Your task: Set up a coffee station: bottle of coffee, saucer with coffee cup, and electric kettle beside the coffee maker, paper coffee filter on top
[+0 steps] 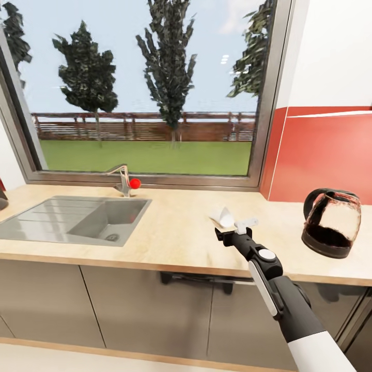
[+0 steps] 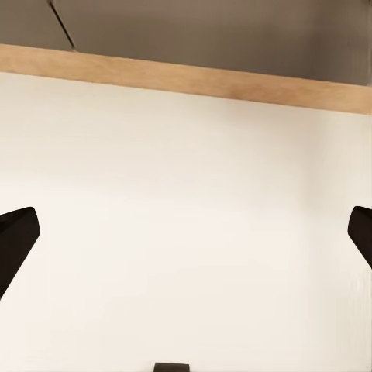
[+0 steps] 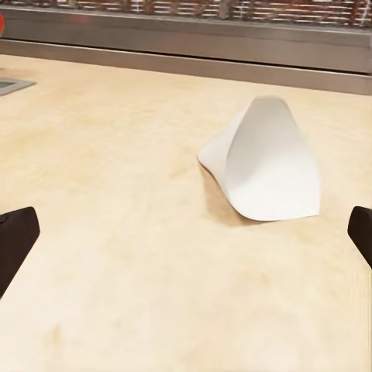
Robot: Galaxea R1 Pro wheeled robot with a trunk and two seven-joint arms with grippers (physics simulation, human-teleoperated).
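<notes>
A white paper coffee filter point(image 1: 223, 217) lies cone-shaped on its side on the light wood countertop point(image 1: 181, 237), right of the sink. In the right wrist view the filter point(image 3: 267, 167) rests a short way beyond the fingertips and off to one side. My right gripper point(image 1: 233, 231) reaches over the counter just short of the filter, open with nothing between its fingers point(image 3: 15, 240). A glass electric kettle point(image 1: 330, 222) with a black handle and base stands at the counter's right end. In the left wrist view my left gripper point(image 2: 186, 240) is open and empty above a pale floor.
A steel sink point(image 1: 77, 219) with a tap point(image 1: 121, 178) and a red knob point(image 1: 135, 183) fills the counter's left part. A large window point(image 1: 144, 93) runs behind, with a red wall panel point(image 1: 325, 155) at right. Grey cabinet fronts point(image 1: 129, 305) sit below. A dark object point(image 1: 2, 199) shows at the left edge.
</notes>
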